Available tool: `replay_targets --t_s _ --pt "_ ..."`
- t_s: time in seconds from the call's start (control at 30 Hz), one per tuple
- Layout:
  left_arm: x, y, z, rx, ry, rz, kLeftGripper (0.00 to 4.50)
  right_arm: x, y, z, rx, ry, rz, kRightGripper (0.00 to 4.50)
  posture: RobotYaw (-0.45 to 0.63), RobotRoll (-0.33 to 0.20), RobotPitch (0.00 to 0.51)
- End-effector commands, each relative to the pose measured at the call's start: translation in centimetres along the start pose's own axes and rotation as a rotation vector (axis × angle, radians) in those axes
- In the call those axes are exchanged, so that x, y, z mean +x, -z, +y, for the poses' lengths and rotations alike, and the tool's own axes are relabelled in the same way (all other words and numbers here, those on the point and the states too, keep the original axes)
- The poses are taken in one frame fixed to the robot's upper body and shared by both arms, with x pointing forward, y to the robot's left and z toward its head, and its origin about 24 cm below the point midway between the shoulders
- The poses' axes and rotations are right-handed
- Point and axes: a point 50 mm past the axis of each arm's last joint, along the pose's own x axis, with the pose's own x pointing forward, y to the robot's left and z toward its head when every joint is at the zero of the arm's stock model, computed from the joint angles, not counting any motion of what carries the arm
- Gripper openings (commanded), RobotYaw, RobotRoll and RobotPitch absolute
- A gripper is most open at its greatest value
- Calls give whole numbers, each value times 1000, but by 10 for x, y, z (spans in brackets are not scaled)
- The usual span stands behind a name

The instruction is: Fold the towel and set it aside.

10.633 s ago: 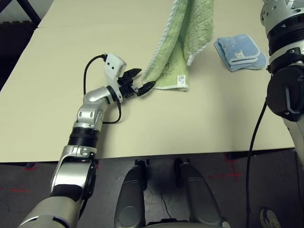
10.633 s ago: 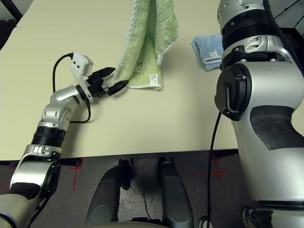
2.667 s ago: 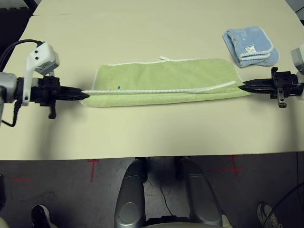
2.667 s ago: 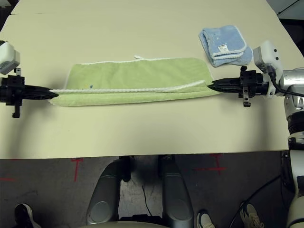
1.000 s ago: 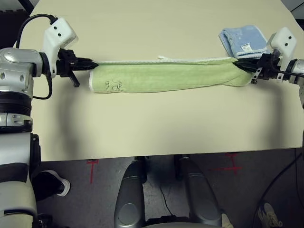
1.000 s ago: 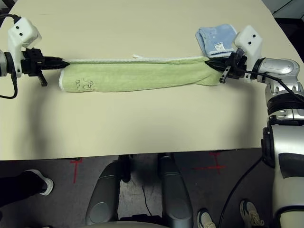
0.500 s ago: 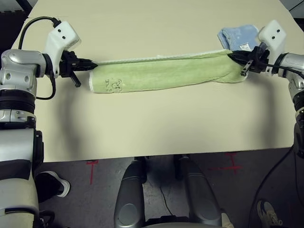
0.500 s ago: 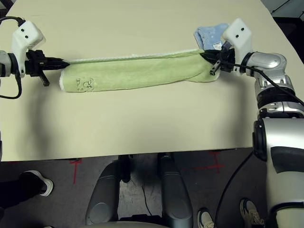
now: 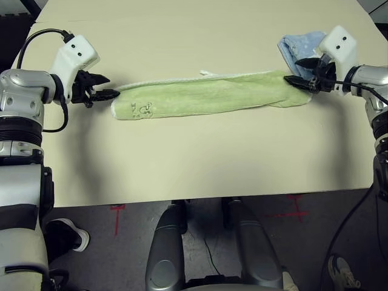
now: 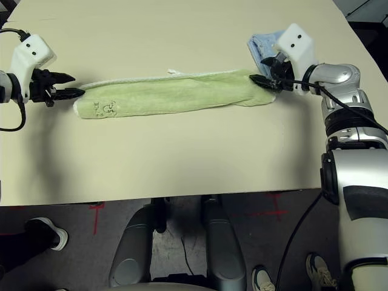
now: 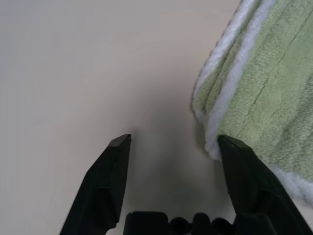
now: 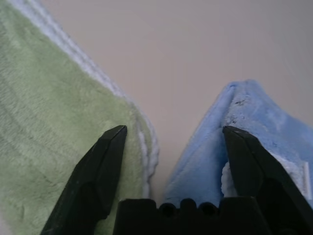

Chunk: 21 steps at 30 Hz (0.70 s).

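From the head camera I see the towel [image 9: 206, 97] lying as a long, narrow folded strip across the far half of the worktop [image 9: 194, 163], white stitched edging along its far side and the dark embroidered mark near its left end. My left tool [image 9: 110, 86] sits just off that left end, its two black fingers spread apart and holding nothing. My right tool [image 9: 293, 70] is at the towel's right end, fingers also spread, the lower one at the cloth's edge; I cannot tell whether it touches. The small blue folded towel [image 9: 300, 45] lies just behind that tool, beside the green one.

Through the left wrist camera, both fingers [image 11: 110, 183] stand wide apart over bare worktop [image 11: 88, 63]. The towel's end [image 11: 264, 98] with its white border lies just past one fingertip; I cannot tell whether they touch.

Through the right wrist camera, the fingers [image 12: 95, 181] are parted too. The green towel [image 12: 54, 132] lies by one finger, the blue towel [image 12: 230, 142] by the other, with a strip of bare worktop [image 12: 171, 54] between the two cloths.
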Motion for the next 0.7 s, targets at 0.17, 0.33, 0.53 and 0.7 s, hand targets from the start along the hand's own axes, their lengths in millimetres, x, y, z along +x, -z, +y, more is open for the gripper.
replay_targets --t_s 0.17,0.33,0.53,0.7 --pt "-12 -14 13 -8 -76 -91 4478 -8 -12 -8 126 24 -207 4500 -13 0 335" --pt "-11 -33 12 -37 -46 -251 4478 -8 -18 -4 242 -54 -367 4500 -8 0 329" --pt "-9 -46 1 -41 47 -372 4478 -12 -15 4 328 -166 -461 4500 -1 0 322" --pt "-4 -57 -24 -102 187 -492 4478 -17 -7 10 402 -246 -488 4500 5 0 316"
